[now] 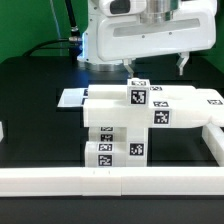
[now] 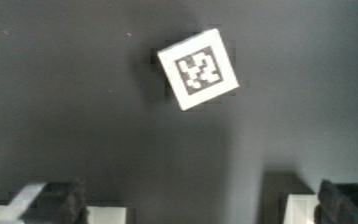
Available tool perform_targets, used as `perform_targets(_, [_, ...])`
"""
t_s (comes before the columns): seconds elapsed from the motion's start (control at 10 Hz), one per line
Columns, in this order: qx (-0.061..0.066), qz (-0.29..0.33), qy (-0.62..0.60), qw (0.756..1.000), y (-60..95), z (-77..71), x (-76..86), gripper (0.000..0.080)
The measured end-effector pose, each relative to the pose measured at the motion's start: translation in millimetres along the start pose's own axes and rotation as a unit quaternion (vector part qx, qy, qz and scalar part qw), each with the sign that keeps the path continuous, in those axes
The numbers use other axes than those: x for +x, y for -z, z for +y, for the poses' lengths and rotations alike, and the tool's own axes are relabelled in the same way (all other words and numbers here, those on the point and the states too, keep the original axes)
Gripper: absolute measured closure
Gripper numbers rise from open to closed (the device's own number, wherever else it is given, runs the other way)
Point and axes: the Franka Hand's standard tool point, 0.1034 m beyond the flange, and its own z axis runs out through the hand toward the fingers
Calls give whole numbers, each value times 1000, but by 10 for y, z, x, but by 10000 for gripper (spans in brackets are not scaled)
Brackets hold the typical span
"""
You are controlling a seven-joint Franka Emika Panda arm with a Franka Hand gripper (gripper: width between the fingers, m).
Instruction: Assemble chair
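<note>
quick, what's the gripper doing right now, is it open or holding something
Gripper: open, holding nothing; only dark table with one tag shows between its fingers.

no readable text, only coded tags (image 1: pixel 137 96)

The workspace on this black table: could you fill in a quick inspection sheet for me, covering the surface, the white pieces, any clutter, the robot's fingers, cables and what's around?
Surface: black table, matte, bordered by white rails along the near edge.
Job's things: white chair parts with black-and-white tags, grouped mid-table; how far they are joined cannot be told.
Clutter: nothing seen; a flat marker board lies behind the parts.
Fingers: the gripper is open and holds nothing; in the wrist view both fingers stand wide apart above bare table with one tag.
Cables: dark cable behind the arm's white base.
Surroundings: green backdrop.
</note>
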Motion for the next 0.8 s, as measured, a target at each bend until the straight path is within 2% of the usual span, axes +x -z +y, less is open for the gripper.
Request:
perform_targets(0.2, [-1,0,-1,1000,-12,14,-4,151])
perform_targets(0.3, [-17,10,31,999,-42,-11,16,151])
perform_targets(0.5, [-29,26,73,997,-159,-48,4,151])
perform_targets(0.8, [-31,28,72,997,-179,-41,-10,151])
